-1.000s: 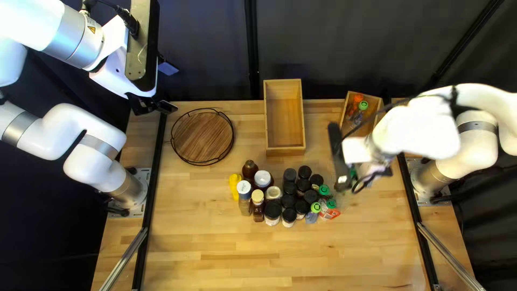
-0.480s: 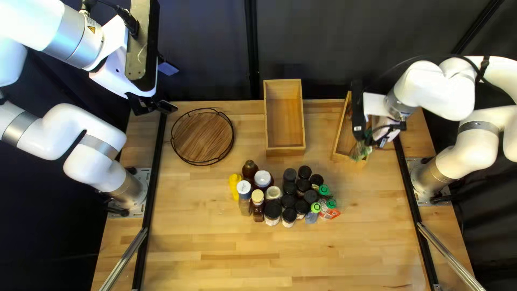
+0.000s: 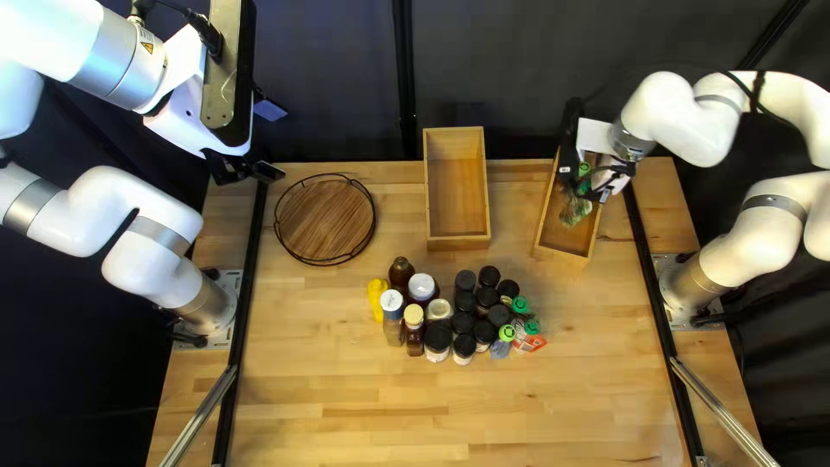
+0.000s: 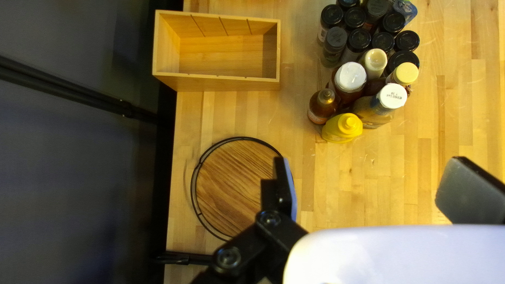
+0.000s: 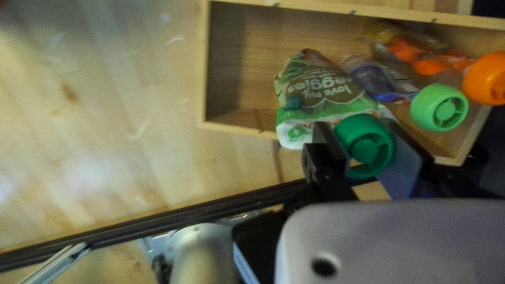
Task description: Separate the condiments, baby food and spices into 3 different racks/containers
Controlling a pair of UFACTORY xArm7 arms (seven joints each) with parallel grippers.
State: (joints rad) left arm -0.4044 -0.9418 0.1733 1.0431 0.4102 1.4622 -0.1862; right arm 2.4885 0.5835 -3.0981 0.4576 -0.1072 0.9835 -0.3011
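Note:
At the far left, my left gripper (image 3: 252, 169) hangs over the table's corner; in its own view the left gripper (image 4: 368, 186) stands open, near the round wooden tray (image 4: 231, 184). My right gripper (image 3: 588, 183) is over the right wooden box (image 3: 553, 227). In the right wrist view, the right gripper (image 5: 365, 150) is shut on the dark-green cap of a baby food pouch (image 5: 321, 97), which hangs partly over the box. Two more pouches, with a light-green cap (image 5: 439, 107) and an orange cap (image 5: 486, 79), lie inside. An empty wooden box (image 3: 458, 190) stands at centre back.
Several black-capped spice jars (image 3: 463, 323), condiment bottles (image 3: 392, 316), a yellow mustard bottle (image 3: 376, 298) and green-capped pouches (image 3: 529, 335) stand clustered mid-table. A dark curtain (image 3: 536, 78) hangs behind the far edge.
My right arm has swung from beside the cluster back to the right box, carrying the green-capped pouch. The right box appears slightly turned. My left arm has not moved.

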